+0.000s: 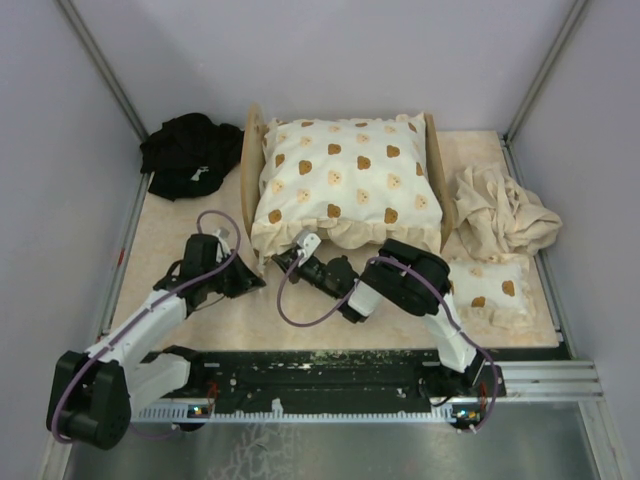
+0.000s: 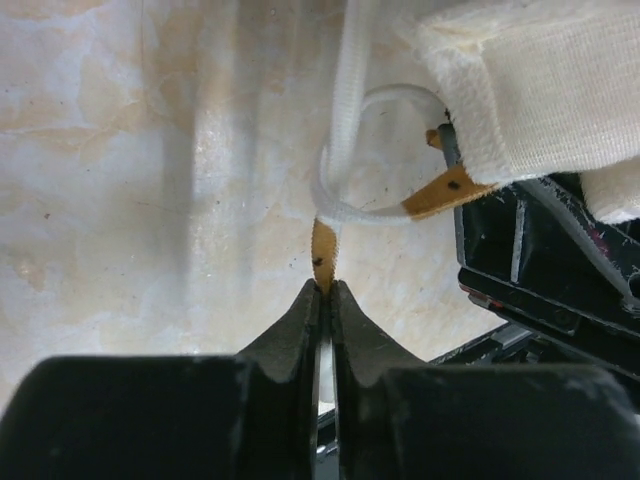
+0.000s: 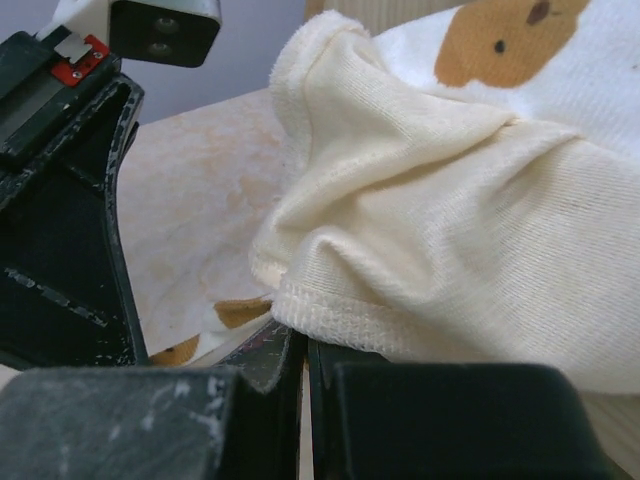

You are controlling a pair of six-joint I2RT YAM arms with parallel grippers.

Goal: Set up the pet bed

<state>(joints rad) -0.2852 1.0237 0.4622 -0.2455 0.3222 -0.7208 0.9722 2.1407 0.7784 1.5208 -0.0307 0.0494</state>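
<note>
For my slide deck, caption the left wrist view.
Left gripper, shut, pinches a thin white-and-tan strip beside the cream cushion corner, over the marbled tabletop.

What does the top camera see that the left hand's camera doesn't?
Only the top camera shows the pet bed with its wooden ends, the black cloth, the beige cloth and the small cushion. Only the left wrist camera shows the left gripper pinched shut on a thin tan strip, next to a white cord loop. Both show the big cushion with brown prints and the pale table.
</note>
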